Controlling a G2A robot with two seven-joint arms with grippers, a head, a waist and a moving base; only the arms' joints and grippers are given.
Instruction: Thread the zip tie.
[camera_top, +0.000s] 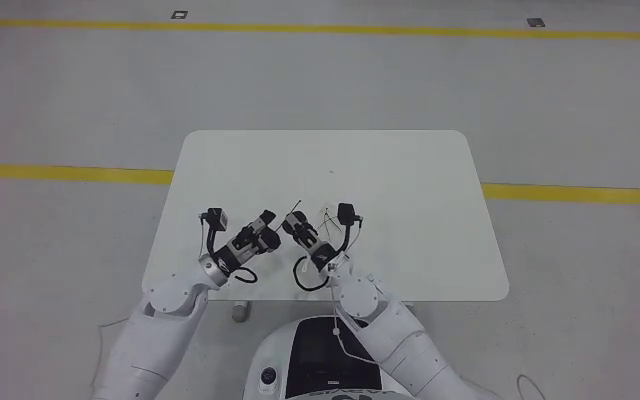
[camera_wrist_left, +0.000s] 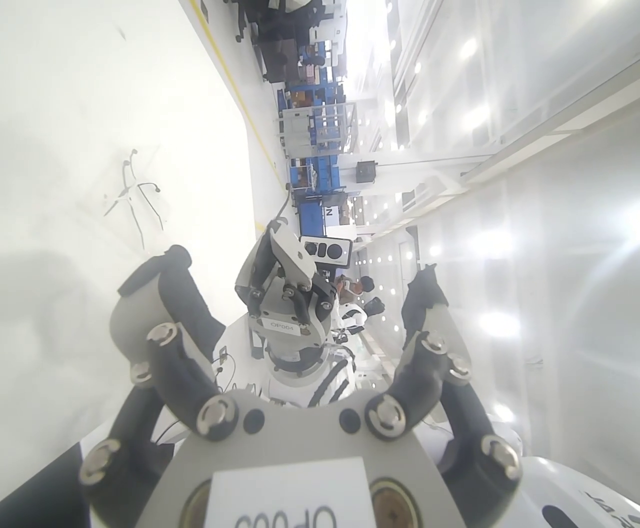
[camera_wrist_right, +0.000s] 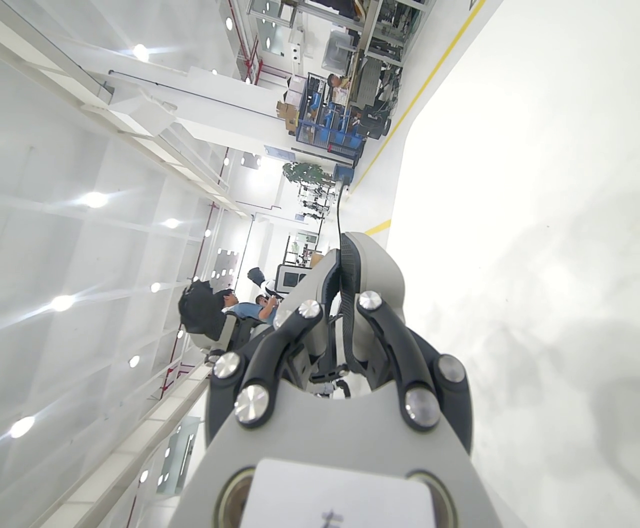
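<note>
1. A thin black plastic zip tie (camera_wrist_right: 339, 215) sticks out past the tips of the right gripper (camera_wrist_right: 345, 255). It is a slim, slightly curved strip, held above the near middle of the white rounded rectangular table (camera_top: 420, 180).
2. The right gripper's fingers are pressed together partway along the tie. The left gripper (camera_wrist_left: 299, 267) is spread wide and holds nothing. It faces the right gripper, just beside it.
3. A loose bunch of thin black zip ties (camera_wrist_left: 131, 192) lies on the table near the right gripper.

Part of zip tie (camera_wrist_right: 339, 212) hidden between right fingers (camera_wrist_right: 385, 272)
</note>
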